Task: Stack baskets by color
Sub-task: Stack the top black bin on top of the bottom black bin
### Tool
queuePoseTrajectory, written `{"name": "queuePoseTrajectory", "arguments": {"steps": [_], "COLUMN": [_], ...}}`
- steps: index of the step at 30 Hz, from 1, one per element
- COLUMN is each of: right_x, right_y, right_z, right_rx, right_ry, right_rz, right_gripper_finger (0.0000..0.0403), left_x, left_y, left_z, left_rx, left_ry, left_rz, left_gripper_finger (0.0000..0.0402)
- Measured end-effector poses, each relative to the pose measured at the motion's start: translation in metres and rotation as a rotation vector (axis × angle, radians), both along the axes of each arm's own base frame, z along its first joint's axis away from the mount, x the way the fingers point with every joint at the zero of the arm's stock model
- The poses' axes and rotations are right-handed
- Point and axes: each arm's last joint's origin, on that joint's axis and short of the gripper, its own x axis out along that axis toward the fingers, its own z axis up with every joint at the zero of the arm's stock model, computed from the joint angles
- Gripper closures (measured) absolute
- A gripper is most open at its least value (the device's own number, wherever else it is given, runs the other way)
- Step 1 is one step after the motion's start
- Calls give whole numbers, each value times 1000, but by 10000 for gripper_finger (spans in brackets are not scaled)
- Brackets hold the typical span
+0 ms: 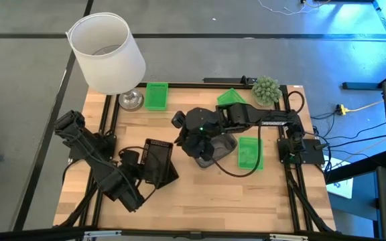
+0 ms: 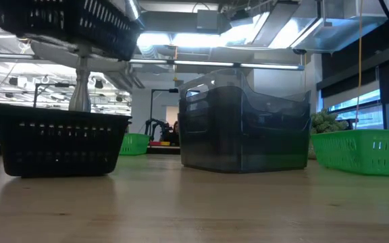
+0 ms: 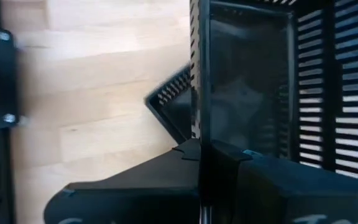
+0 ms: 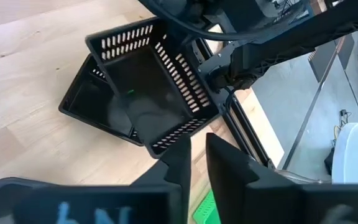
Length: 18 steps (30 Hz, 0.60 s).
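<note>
My left gripper (image 1: 141, 163) is shut on a black basket (image 4: 154, 81), which hangs tilted above a second black basket (image 2: 59, 145) resting on its base on the table's near left. My right gripper (image 4: 196, 163) hovers high over the middle of the table, above a smoky grey basket (image 2: 245, 121) standing on the wood. Its fingers are open by a narrow gap with nothing between them. Green baskets lie at the far left (image 1: 156, 96), far middle (image 1: 230, 98) and right (image 1: 250, 152). My left gripper pinches one perforated side wall of the black basket at its rim (image 3: 197, 106), one finger inside the basket and one outside. The fingers slant down from the table's left. The basket (image 2: 66, 23) is lifted clear of the black basket under it and hangs tilted.
A white lampshade (image 1: 106, 53) on a metal base stands at the far left corner. A round green plant ball (image 1: 265, 88) sits at the far right. Bare wood (image 1: 200, 201) stretches along the near edge.
</note>
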Motion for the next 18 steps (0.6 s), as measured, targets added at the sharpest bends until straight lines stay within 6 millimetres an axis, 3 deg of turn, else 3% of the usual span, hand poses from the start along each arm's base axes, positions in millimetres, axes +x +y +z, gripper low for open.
{"name": "queuePoseTrajectory", "arguments": {"steps": [5, 9, 13, 18], "right_x": [2, 1, 0, 3], "right_y": [7, 12, 17, 24], "right_z": [-6, -11, -13, -20], "right_rx": [-3, 27, 71, 57], "right_ry": [14, 49, 48, 58], "right_rz": [22, 171, 365, 414], "right_gripper_finger": [318, 300, 297, 296], "left_x": [-1, 0, -5, -7], "left_y": [-3, -2, 3, 8], "left_z": [4, 7, 17, 23], "left_rx": [5, 27, 14, 11], "left_ry": [-20, -60, -94, -109], "left_rz": [-16, -21, -25, -39], "left_gripper_finger": [401, 401, 401, 401]}}
